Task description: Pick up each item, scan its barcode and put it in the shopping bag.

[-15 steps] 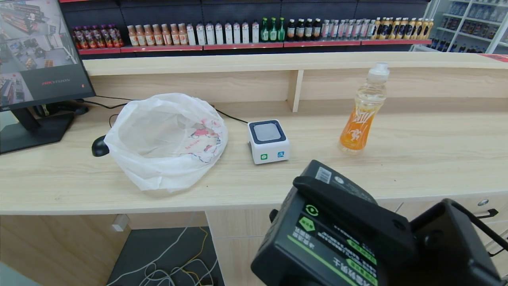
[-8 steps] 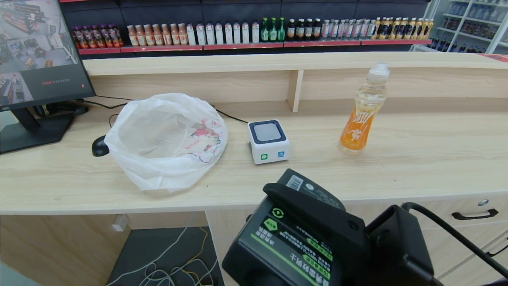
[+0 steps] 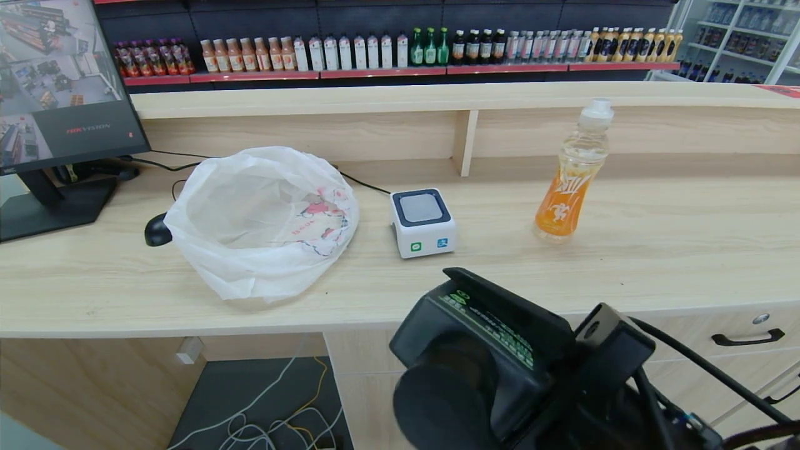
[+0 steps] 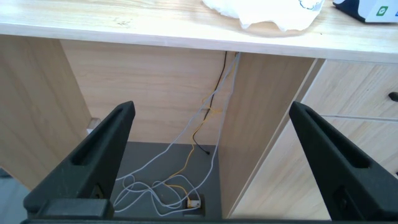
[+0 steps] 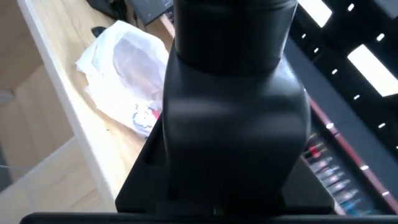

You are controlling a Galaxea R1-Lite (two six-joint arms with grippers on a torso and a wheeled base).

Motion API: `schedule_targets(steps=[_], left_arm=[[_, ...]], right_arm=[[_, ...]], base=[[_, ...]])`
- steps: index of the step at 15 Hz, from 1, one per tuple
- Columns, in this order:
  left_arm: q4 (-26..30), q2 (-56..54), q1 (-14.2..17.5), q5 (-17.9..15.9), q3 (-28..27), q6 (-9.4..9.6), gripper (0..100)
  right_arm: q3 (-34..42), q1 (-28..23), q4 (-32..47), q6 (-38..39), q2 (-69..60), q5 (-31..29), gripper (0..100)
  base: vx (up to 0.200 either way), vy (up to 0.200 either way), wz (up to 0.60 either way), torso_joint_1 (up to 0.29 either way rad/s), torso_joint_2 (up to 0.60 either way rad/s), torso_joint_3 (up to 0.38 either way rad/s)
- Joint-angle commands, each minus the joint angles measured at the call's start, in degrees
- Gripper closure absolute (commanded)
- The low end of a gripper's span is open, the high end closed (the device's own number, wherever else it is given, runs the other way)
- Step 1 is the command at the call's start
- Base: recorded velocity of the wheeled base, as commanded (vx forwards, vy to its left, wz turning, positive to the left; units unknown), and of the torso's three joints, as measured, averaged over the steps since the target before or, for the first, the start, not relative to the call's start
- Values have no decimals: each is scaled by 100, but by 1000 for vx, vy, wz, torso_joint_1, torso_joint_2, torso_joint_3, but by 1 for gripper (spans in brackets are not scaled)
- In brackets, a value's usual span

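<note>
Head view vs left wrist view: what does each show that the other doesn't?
Head, not left wrist: the orange bottle standing on the counter, the monitor, the mouse, the stocked shelf behind, and the black item held up in front of the counter.
Left wrist, not head: the left pincer, open, low in front of the counter's underside.
Both: the bag, the scanner, the counter edge, and the loose cables on the floor beneath.
</note>
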Motion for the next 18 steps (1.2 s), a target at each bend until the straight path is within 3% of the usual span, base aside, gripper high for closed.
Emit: schedule_targets(steps=[1,5,10,13,18], left_arm=[[0,-2,1,3,0,-4,0],[0,-2,1,3,0,-4,0],[0,-2,1,3,0,-4,0],[0,-2,1,3,0,-4,0],[0,-2,1,3,0,-4,0]], right_arm=[[110,-464,-6,668,223,41,100],[-92,-1387,-6,2330,355,164,100],[-953,-1818,-6,4685,926,173,100],[-971,-2029,-6,5863,1014,208,100],[-1173,-2073,-6,6162,1128,278,100]], base=[[0,0,0,0,0,0],[0,0,0,0,0,0],[0,0,0,0,0,0],[0,0,0,0,0,0],[0,0,0,0,0,0]])
